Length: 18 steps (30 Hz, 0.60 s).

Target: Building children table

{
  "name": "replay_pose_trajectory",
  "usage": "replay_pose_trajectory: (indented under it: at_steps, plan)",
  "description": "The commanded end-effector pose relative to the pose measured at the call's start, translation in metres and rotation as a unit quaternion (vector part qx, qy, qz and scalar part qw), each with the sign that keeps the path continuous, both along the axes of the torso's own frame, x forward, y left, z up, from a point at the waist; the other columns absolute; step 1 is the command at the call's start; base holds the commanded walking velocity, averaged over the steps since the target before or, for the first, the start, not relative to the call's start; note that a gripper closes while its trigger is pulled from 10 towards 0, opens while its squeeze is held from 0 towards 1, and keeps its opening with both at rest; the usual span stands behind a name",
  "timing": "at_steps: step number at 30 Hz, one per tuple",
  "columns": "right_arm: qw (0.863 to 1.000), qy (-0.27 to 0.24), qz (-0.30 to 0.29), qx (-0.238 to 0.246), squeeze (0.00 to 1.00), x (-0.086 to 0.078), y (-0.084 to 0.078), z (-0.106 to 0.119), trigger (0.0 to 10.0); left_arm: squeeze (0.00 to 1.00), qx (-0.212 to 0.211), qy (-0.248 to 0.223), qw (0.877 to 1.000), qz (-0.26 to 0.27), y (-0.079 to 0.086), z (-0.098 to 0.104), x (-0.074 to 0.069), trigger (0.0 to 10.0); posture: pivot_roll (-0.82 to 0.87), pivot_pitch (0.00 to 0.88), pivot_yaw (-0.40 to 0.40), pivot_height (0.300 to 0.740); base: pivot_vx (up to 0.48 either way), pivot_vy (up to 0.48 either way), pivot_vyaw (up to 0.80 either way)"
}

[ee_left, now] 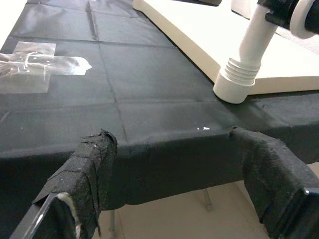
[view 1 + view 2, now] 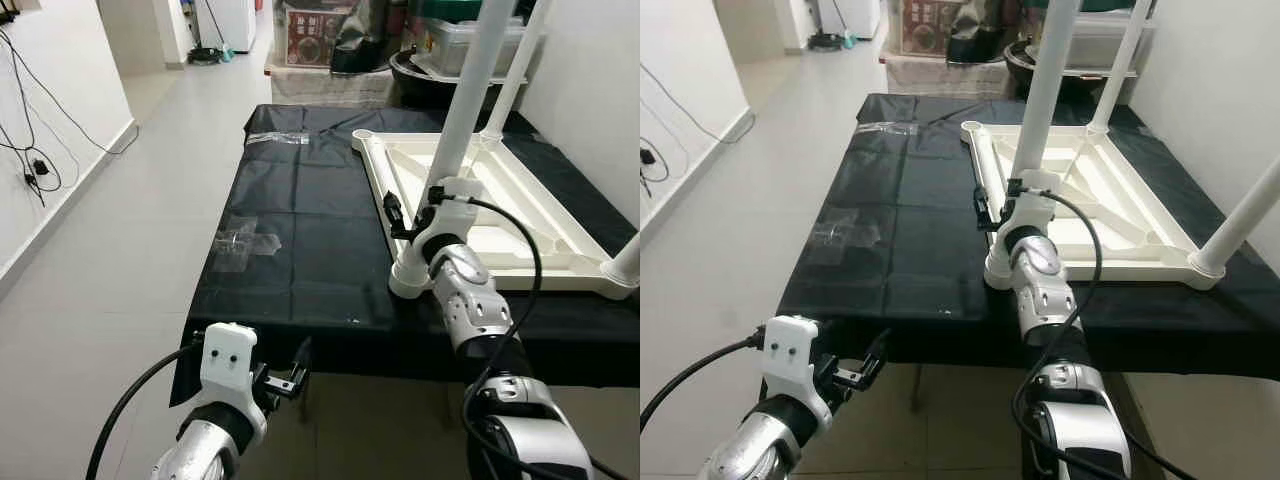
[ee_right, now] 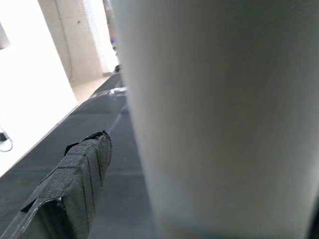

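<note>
Where taped, right claw [image 2: 408, 215] around leg [image 3: 219, 119]

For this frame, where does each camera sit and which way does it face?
Left eye, head: looks down at the black-covered bench and upturned white plastic children's table; both arms show.
Right eye: same scene, shifted sideways.
Left wrist: looks between the open left hand's fingers at the bench edge.
Right wrist: pressed against the near white table leg in the right hand.
Both wrist views share that leg.
</note>
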State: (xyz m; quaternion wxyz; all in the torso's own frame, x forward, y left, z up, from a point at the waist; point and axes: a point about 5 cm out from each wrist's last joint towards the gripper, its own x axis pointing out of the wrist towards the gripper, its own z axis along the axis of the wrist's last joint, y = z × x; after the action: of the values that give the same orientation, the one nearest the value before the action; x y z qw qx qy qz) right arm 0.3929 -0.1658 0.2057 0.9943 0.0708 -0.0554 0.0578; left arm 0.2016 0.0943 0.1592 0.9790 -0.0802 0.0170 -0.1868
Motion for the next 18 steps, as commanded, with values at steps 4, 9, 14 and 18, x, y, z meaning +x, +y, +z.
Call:
replay_pose_trajectory:
  at_steps: [4,9,14,18]
  plan:
    - [0.996,-0.010,0.084,-0.018,0.00,0.008,-0.001,0.013,10.0,0.00,0.010,0.001,1.000,-0.003,-0.001,-0.002,-0.003,10.0,0.18,0.079,-0.037,0.740,0.000,0.000,0.00]
    - [0.982,0.010,0.188,-0.009,0.00,0.011,-0.001,0.016,10.0,0.00,0.011,0.000,1.000,-0.003,-0.001,0.000,-0.005,10.0,0.19,0.089,-0.039,0.740,0.000,0.000,0.00]
    - [0.946,0.031,0.324,-0.013,0.00,0.009,0.012,0.017,10.0,0.00,0.010,-0.001,1.000,-0.003,-0.002,0.001,-0.007,10.0,0.21,0.101,-0.046,0.740,0.000,0.000,0.00]
    - [0.922,0.034,0.385,-0.013,0.00,0.007,0.020,0.020,10.0,0.00,0.010,-0.001,1.000,-0.002,-0.003,0.002,-0.010,10.0,0.23,0.119,-0.053,0.740,0.000,0.000,0.00]
